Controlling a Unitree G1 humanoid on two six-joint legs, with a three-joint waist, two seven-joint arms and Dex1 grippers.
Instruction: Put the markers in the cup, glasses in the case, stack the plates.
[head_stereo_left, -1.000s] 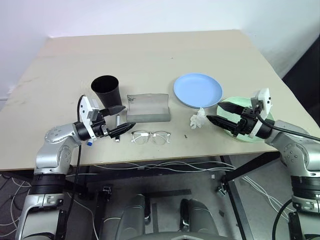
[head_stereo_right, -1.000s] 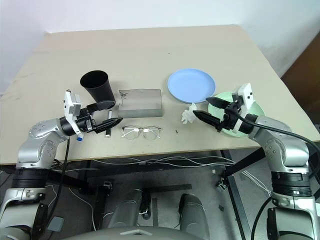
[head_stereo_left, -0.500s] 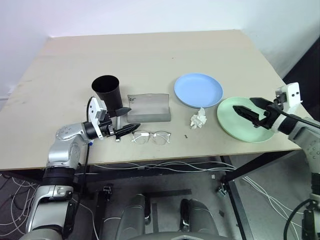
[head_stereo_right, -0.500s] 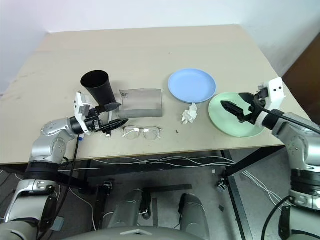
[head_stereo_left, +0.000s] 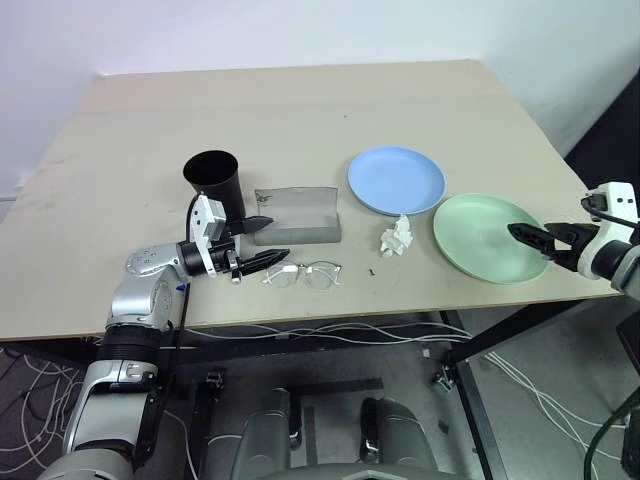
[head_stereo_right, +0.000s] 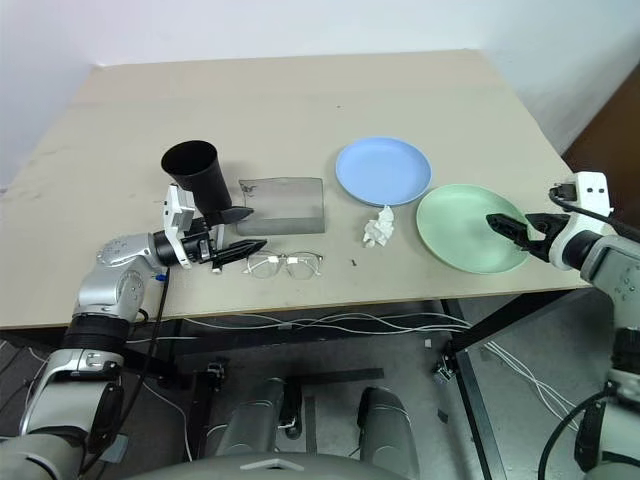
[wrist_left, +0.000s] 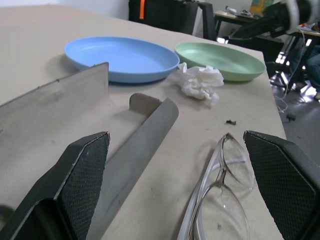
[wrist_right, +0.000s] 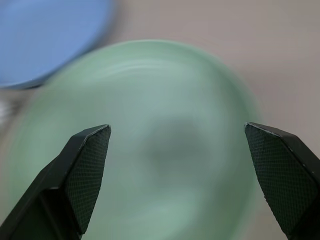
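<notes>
Left eye view: the table (head_stereo_left: 300, 110) is seen with nothing yet sorted. The right gripper (head_stereo_left: 541, 240) has been swung from beside the tissue (head_stereo_left: 397, 237) to the outer rim of the green plate (head_stereo_left: 487, 235), jaws wide and empty; stacking onto the blue plate (head_stereo_left: 395, 179) is judged next. The left gripper (head_stereo_left: 262, 241), also spread and empty, has been eased towards the glasses (head_stereo_left: 302, 273), before the open case (head_stereo_left: 296, 214) and cup (head_stereo_left: 213, 181). One marker (head_stereo_left: 236, 245) is partly hidden.

cup (head_stereo_left: 214, 180) left of case (head_stereo_left: 296, 215), glasses (head_stereo_left: 303, 273) before it — plates (head_stereo_left: 396, 180) right, side by side
</notes>
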